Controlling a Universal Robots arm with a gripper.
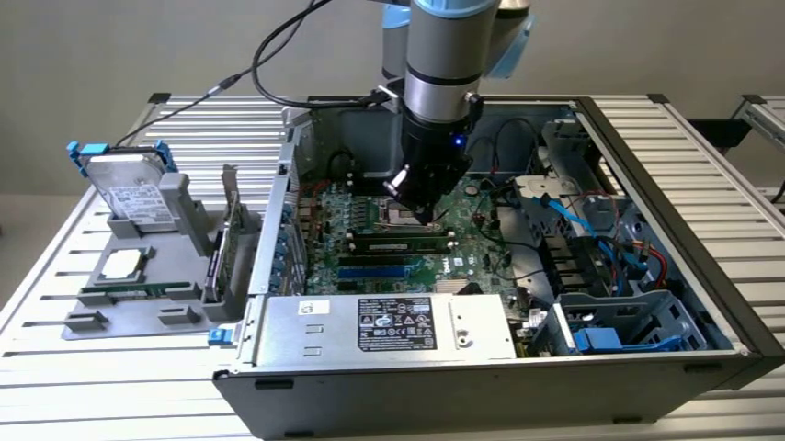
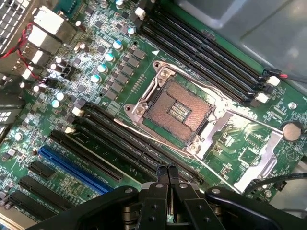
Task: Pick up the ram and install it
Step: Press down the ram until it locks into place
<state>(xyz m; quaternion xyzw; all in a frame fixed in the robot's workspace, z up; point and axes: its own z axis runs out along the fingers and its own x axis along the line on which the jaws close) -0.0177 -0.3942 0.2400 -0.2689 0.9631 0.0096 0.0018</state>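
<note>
My end effector (image 2: 168, 178) is pinched closed, empty, above the motherboard (image 2: 96, 72) beside the open CPU socket (image 2: 175, 110). I see the ram (image 1: 395, 243) seated in its slot; the arm hides part of the board.

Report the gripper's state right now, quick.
Gripper: shut, its black fingertips pressed together with nothing visible between them, poised over the green motherboard close to the long black memory slots.
</note>
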